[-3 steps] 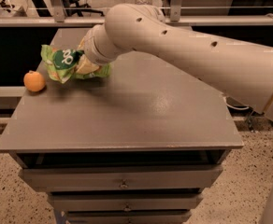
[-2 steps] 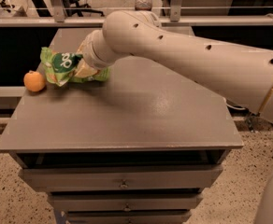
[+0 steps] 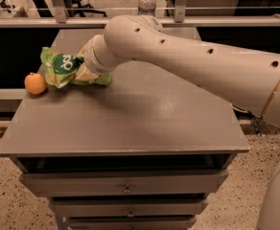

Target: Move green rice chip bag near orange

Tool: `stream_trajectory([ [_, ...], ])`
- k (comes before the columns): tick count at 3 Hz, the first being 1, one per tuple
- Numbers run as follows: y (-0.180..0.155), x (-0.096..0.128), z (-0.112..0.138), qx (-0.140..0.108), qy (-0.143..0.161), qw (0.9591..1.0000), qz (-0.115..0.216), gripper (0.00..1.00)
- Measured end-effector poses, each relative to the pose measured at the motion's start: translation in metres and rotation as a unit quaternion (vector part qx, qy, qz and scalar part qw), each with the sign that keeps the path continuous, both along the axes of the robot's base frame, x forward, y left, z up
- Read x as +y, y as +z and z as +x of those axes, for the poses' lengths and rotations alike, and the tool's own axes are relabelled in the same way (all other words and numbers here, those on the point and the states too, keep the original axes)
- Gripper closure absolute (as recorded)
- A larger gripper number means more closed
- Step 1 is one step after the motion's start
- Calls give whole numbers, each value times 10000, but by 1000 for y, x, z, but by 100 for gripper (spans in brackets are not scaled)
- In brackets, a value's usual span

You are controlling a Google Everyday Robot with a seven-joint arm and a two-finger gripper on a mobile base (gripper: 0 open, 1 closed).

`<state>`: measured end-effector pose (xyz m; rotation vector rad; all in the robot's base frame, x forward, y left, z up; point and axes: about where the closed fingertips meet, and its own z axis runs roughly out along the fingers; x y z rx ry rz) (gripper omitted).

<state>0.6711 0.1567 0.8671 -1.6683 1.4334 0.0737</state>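
The green rice chip bag lies on the far left part of the grey cabinet top, its dark green circle with white lettering facing up. The orange sits at the left edge, just left of the bag and a small gap away from it. My gripper is at the bag's right end, mostly hidden behind my thick beige wrist and the crinkled pouch. The arm reaches in from the right across the top.
A water bottle stands behind the cabinet beyond a metal rail. Drawers run down the cabinet front. An office chair and floor lie at the far back left. The cabinet's left edge is close to the orange.
The arm has shifted slightly left and its upper part has lowered a little. The bag and the orange stay in nearly the same places.
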Motion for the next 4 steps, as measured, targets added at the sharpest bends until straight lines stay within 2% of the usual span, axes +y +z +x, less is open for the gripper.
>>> stream_trajectory([
  [1,-1,-1,-4,65,20,10000,16,12],
  [2,4,-9,-8,71,13,10000,32,0],
  [3,20,-22,-12,-31,31,10000,57,0],
  [4,45,-52,-23,45,181,9994,296,0],
])
